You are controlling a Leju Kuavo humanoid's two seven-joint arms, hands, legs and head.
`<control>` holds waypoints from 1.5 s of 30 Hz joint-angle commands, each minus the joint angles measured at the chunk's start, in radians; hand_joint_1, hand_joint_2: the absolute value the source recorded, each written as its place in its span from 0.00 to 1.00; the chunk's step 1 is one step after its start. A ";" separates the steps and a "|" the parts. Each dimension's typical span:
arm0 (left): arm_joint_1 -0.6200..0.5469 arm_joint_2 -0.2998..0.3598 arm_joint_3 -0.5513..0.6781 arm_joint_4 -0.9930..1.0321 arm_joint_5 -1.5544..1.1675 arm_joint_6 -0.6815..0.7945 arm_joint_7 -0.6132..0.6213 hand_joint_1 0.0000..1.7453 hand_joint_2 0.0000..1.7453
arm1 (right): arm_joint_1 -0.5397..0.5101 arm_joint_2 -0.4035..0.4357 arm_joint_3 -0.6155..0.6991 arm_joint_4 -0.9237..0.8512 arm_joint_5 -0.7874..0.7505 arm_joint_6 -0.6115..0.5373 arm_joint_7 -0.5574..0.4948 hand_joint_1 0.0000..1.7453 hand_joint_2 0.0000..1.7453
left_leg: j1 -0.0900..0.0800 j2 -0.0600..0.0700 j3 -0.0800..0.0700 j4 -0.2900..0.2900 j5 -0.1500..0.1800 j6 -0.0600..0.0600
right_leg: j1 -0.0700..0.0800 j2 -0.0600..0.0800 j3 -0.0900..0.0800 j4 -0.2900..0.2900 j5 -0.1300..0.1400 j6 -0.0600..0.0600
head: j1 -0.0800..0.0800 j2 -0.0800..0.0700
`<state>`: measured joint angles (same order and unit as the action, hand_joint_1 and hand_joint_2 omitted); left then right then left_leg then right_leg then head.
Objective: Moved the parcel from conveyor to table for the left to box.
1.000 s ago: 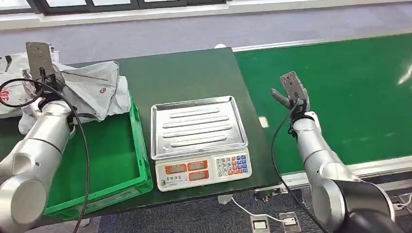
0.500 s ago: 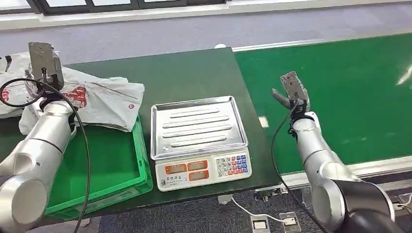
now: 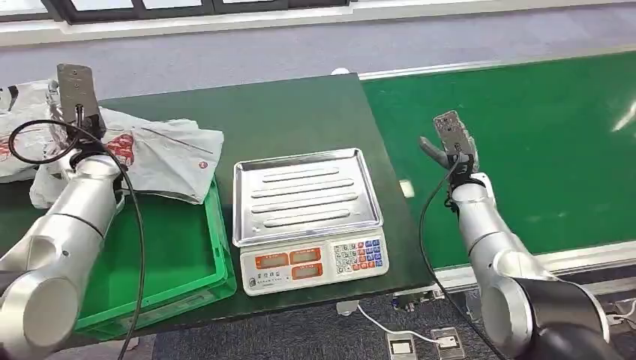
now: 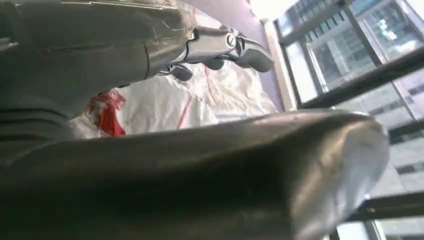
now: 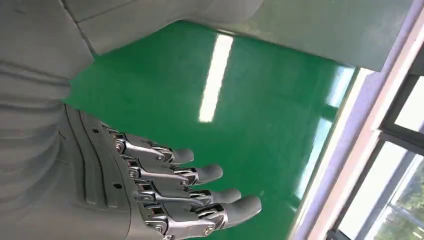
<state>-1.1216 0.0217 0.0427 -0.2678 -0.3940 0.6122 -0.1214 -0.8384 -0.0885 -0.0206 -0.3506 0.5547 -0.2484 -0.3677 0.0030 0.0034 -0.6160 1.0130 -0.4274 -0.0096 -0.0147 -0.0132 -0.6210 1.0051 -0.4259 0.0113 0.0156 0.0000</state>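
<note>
The parcel [image 3: 169, 154], a crumpled grey-white mailer bag with red print, lies spread over the back rim of the green crate [image 3: 219, 247] and the dark table [image 3: 285, 112]. My left hand [image 3: 75, 94] is raised above the parcel's left end. In the left wrist view its fingers [image 4: 225, 45] are stretched out apart from the thumb, with the parcel [image 4: 200, 100] beyond them and nothing gripped. My right hand [image 3: 448, 139] hovers over the near edge of the green conveyor [image 3: 540, 135]. Its fingers [image 5: 165, 190] are spread and hold nothing.
An electronic scale [image 3: 304, 195] with a steel tray stands on the table between the crate and the conveyor. More bagged parcels [image 3: 19, 139] lie at the far left behind my left arm. The conveyor belt [image 5: 240, 125] under my right hand is bare.
The parcel, bunched up and hanging under my left hand a second ago, has dropped and spread flat over the crate's back rim. My left hand shifted slightly right. The right arm stayed still.
</note>
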 commanded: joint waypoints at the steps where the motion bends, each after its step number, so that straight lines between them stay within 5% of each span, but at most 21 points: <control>1: -0.029 -0.105 0.143 0.010 0.119 -0.270 -0.217 0.00 0.00 | -0.031 -0.014 0.000 0.056 -0.002 0.005 -0.004 0.00 1.00 | 0.001 -0.003 0.001 0.000 -0.001 0.000 | 0.001 -0.002 0.003 -0.001 -0.001 -0.001 | 0.000 0.000; 8: -0.027 -0.107 0.144 0.010 0.120 -0.268 -0.219 0.00 0.00 | -0.031 -0.013 0.000 0.055 -0.002 0.004 -0.003 0.00 1.00 | 0.001 0.000 0.003 0.000 -0.001 0.000 | 0.000 0.001 0.004 -0.002 0.000 0.000 | 0.000 0.000; 9: -0.028 -0.110 0.154 0.014 0.139 -0.332 -0.232 0.00 1.00 | -0.033 -0.012 0.001 0.057 0.001 0.005 -0.002 0.00 1.00 | 0.001 0.001 0.004 -0.001 -0.002 0.000 | 0.000 0.002 0.004 -0.002 0.000 -0.001 | 0.000 0.000; 10: -0.023 -0.119 0.160 0.011 0.175 -0.524 -0.266 0.00 1.00 | -0.035 -0.012 0.003 0.060 0.004 0.018 -0.004 0.00 1.00 | 0.000 0.001 0.002 0.000 -0.001 0.000 | 0.000 0.002 0.002 -0.001 0.000 -0.001 | 0.000 0.000; 12: -0.018 -0.135 0.129 0.011 0.167 -0.647 -0.299 0.00 1.00 | -0.037 -0.015 0.003 0.061 0.005 0.023 -0.002 0.00 1.00 | 0.001 0.001 0.001 0.000 -0.001 0.000 | 0.001 0.001 0.001 -0.001 0.000 0.000 | 0.000 0.000; 18: -0.005 -0.192 0.106 0.000 0.175 -0.727 -0.236 0.00 1.00 | -0.007 -0.040 -0.015 0.050 -0.010 0.031 -0.015 0.00 1.00 | 0.001 -0.006 0.005 -0.002 -0.001 0.001 | 0.002 -0.004 0.008 -0.005 -0.001 0.000 | 0.000 0.000; 32: 0.030 -0.129 0.051 -0.005 0.138 -0.730 -0.219 0.00 1.00 | 0.004 0.035 0.014 0.012 0.008 0.039 0.022 0.00 1.00 | 0.000 0.004 0.004 -0.002 -0.002 0.000 | 0.002 0.006 0.003 -0.002 0.001 -0.001 | 0.000 0.000; 45: 0.050 -0.112 0.054 0.002 0.149 -0.715 -0.211 0.00 1.00 | -0.021 0.065 0.032 0.016 0.018 0.051 0.045 0.00 1.00 | 0.001 0.001 0.002 -0.001 -0.001 0.000 | 0.001 0.002 0.002 0.000 0.000 -0.001 | 0.000 0.000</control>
<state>-1.0471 -0.1160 0.1305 -0.3063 -0.2487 -0.1049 -0.3395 -0.8083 -0.0458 -0.0206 -0.3609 0.5756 -0.2026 -0.3300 0.0029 0.0021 -0.6164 1.0127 -0.4273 -0.0093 -0.0148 -0.0144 -0.6206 1.0049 -0.4255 0.0119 0.0156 0.0000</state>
